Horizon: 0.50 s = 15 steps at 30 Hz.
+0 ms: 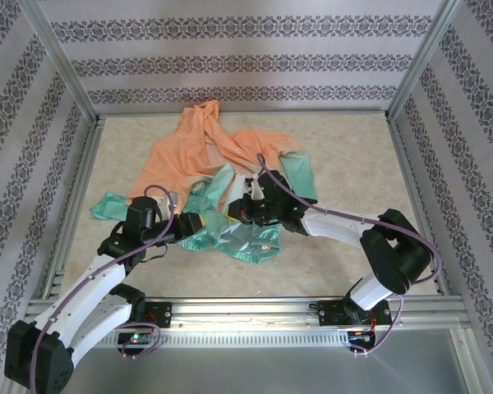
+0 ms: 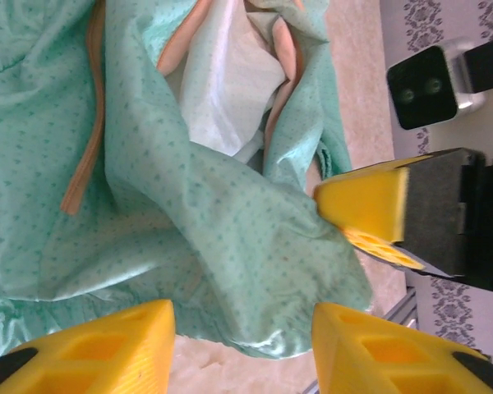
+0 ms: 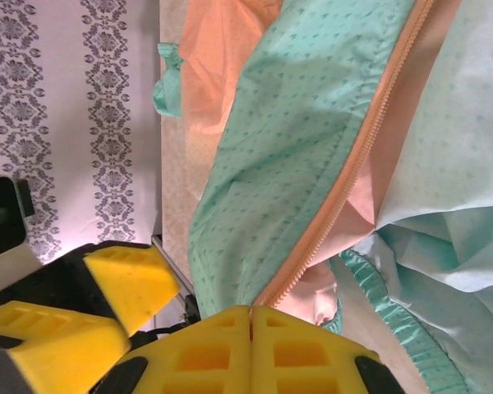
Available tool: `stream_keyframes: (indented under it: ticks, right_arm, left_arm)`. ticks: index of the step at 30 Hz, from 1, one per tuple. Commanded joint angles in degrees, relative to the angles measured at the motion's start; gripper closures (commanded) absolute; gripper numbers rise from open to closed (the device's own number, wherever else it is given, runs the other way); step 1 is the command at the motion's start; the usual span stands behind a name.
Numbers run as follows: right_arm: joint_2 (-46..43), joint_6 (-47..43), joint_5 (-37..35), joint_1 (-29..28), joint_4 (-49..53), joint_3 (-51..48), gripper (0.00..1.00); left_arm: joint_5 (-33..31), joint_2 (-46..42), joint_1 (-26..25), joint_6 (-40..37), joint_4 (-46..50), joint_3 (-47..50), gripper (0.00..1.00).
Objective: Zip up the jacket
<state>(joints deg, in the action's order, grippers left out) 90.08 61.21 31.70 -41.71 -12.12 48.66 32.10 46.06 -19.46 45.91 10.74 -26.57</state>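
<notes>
Handling a thin, slick, floppy jacket point(image 1: 222, 176), crumpled mid-table point(image 1: 353, 164), hem toward me. My right gripper point(image 3: 251, 328) is clenched on the hem at the zipper point(image 3: 345, 189). My left gripper point(image 2: 242, 318) sits released beside the green hem. I'd pinch zipper tape; loose cloth likely slips.

Zipper point(image 3: 345, 197): lower end goes behind the closed right fingers point(image 3: 205, 353), can't tell if it's pinched. From above, right arm point(image 1: 329, 222) covers part of the jacket point(image 1: 222, 164) above the hem. Left fingers point(image 2: 90, 345) cut off by the bottom edge; there the jacket runs off top and left.
</notes>
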Motion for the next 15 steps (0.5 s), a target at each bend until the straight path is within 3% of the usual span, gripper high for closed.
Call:
stream_keyframes:
  ticks: [1, 7, 15]
  right_arm:
    - [-1.72, -2.89, -1.70, -1.03, 0.51, 1.78, 1.00]
    - [-2.98, -3.72, -2.34, -1.93, 0.70, 1.74, 1.00]
    - [-3.49, -4.61, -3.05, -2.81, 2.67, 1.83, 1.00]
  left_arm:
    - [-1.42, -1.15, -3.30, 6.16, -0.08, -1.56, 0.56]
    - [-5.95, 1.73, -10.35, 13.34, -9.49, -1.59, 0.58]
    - [-7.00, 6.00, -13.56, 14.71, -13.58, -2.44, 0.62]
